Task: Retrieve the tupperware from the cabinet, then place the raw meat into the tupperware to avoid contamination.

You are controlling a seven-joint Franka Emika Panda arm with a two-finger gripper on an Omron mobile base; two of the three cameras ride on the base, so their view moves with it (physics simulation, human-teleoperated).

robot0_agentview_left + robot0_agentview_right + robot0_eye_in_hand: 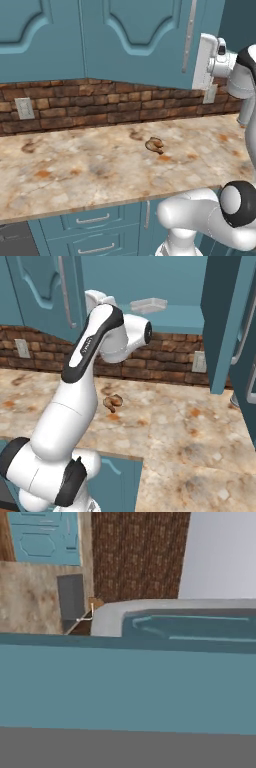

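Standing by the robot: white Franka arm [82, 381] rises from its base at the near edge of the speckled tan marble counter [200, 451], elbow bent, forearm reaching up toward the wall cabinet. Small curled brown-and-tan raw meat lump [113, 401] lies alone on the counter, mid-depth, well apart from the arm's base. Red-brown brick backsplash [170, 356] runs behind it. Above that, the teal-blue wall cabinet [125, 40] with arched-panel doors; right door [225, 321] swung open. Shallow rectangular translucent whitish-grey tupperware [148, 305] sits on the cabinet shelf, upright. Gripper is at shelf level just left of the container, hidden behind the wrist; jaws spread wide, holding nothing.
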